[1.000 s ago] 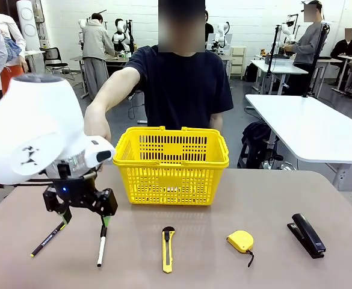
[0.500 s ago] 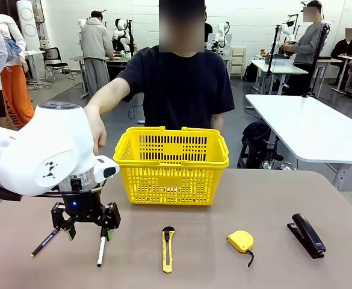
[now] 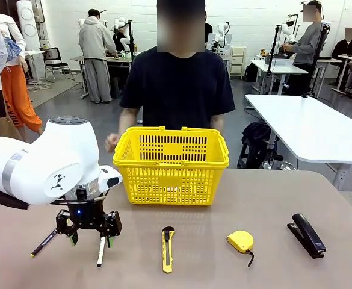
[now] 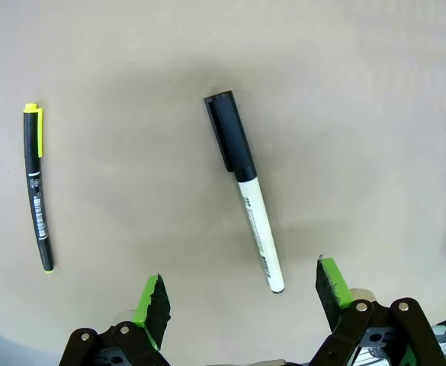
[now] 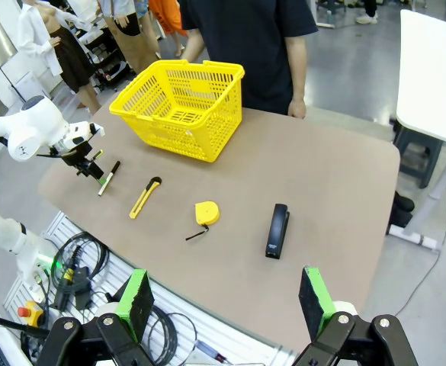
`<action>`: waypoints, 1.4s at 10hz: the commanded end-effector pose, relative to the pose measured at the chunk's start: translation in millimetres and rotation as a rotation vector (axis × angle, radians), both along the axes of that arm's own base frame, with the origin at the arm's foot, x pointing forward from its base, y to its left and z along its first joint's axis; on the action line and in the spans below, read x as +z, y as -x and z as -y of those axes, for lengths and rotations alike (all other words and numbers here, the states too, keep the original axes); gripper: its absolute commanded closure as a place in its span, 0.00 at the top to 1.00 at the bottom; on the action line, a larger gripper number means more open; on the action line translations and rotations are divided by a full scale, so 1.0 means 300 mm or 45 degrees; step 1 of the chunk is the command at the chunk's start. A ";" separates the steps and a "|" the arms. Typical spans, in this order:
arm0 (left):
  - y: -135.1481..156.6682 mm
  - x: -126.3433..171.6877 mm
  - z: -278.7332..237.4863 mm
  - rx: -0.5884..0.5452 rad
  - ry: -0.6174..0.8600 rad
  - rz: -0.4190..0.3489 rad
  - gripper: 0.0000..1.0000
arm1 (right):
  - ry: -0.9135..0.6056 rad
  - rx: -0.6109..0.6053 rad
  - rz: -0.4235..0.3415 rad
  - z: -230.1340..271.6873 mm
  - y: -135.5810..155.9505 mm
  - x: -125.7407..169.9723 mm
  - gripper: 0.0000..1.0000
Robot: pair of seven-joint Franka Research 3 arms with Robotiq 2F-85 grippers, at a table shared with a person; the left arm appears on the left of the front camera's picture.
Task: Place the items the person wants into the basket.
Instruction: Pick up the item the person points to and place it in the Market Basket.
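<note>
Brown table [image 3: 254, 198]: the person's hand [image 3: 111, 142] has withdrawn beside the basket [image 3: 169, 164]; the left gripper [image 4: 242, 288] has come lower, jaws spread, marker [image 4: 245, 191] lying between them, so closing seems next; right gripper [image 5: 224, 284] likewise spread.

Apart from "YOU" on the orange trousers in the front view, no legible text, brand or number is found in any view. Small dark print is seen along the white barrel of the slim marker with black cap and white plastic barrel [image 4: 247, 192] in the left wrist view, in two short blocks, but it is too small to be read. A white label patch and a barcode-like strip are seen on the thin black plastic pen with yellow ends [image 4: 38, 187]; no characters can be made out. A small black symbol is printed on the white rounded joint housing of the left arm [image 3: 49, 162] in the front view; it is not lettering.
</note>
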State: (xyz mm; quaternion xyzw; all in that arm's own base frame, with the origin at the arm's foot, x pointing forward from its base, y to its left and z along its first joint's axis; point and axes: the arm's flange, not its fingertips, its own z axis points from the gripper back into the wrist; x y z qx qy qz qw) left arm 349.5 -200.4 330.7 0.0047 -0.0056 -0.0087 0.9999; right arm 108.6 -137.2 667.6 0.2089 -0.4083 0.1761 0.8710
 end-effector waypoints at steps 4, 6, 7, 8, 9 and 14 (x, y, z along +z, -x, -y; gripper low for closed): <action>0.065 -0.114 -0.080 -0.016 0.048 -0.039 1.00 | 0.000 0.003 0.015 0.000 0.029 0.012 1.00; 0.060 -0.123 -0.070 -0.002 0.039 -0.038 1.00 | 0.000 0.003 0.015 0.000 0.029 0.012 1.00; 0.062 -0.122 -0.062 -0.001 0.034 -0.028 1.00 | 0.000 0.003 0.015 0.000 0.029 0.012 1.00; 0.063 -0.121 -0.055 -0.005 0.028 -0.017 1.00 | 0.000 0.003 0.015 0.000 0.029 0.012 1.00; 0.063 -0.125 -0.057 -0.005 0.023 -0.017 1.00 | 0.000 0.003 0.015 0.000 0.029 0.012 1.00; 0.069 -0.125 -0.056 -0.049 0.036 0.003 0.93 | 0.000 0.003 0.015 0.000 0.029 0.012 1.00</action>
